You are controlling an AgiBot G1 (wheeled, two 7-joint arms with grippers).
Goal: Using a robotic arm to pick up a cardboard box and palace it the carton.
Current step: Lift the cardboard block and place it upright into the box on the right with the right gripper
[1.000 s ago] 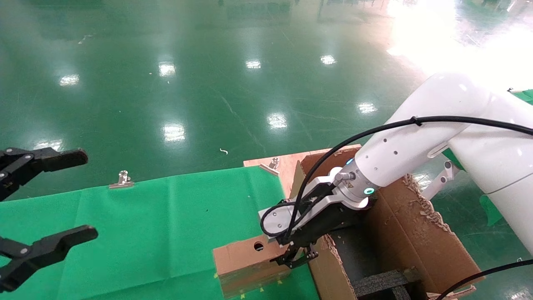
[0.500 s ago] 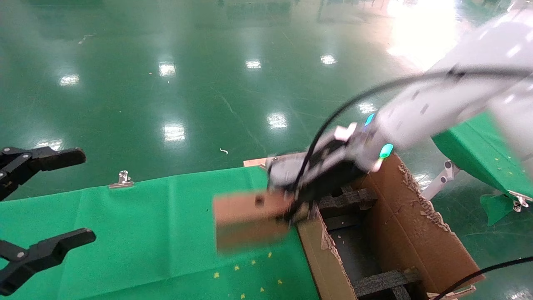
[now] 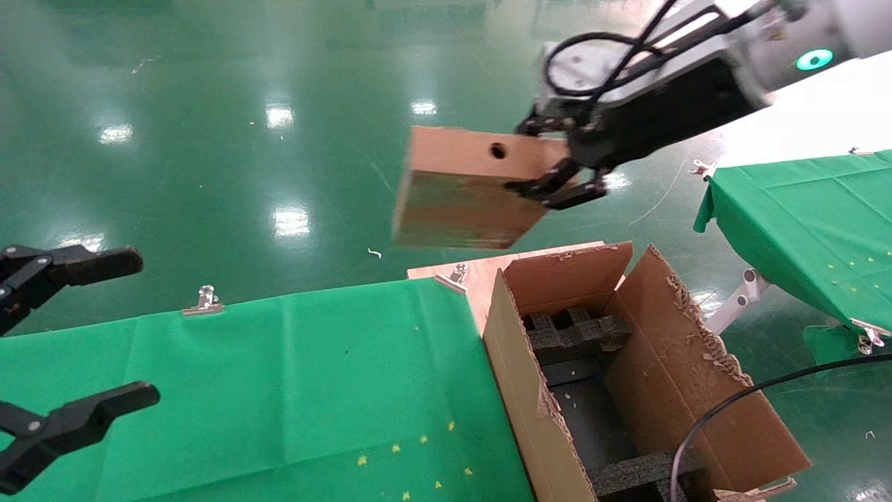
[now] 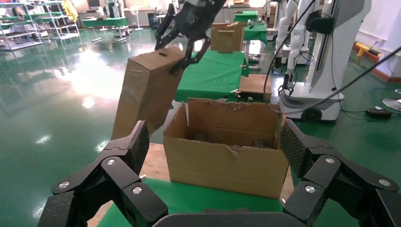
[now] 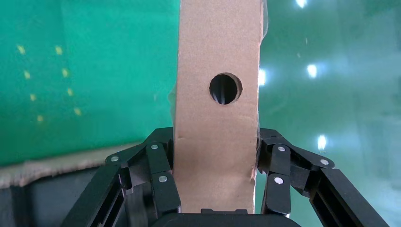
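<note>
The right hand (image 3: 557, 178) of the robotic arm (image 3: 697, 70) grips the cardboard box (image 3: 467, 185) by one end, fingers pressed against its two opposite broad sides, the face with the round hole turned upward. The box hangs in the air, tilted, above the green floor (image 3: 209, 139) and beyond the far edge of the carton (image 3: 697, 390). The carton stands open beside the green-covered tabletop (image 3: 279, 390), black foam inserts (image 3: 571, 335) inside. The left hand (image 3: 63, 335) is parked over the tabletop's left end, fingers spread wide.
</note>
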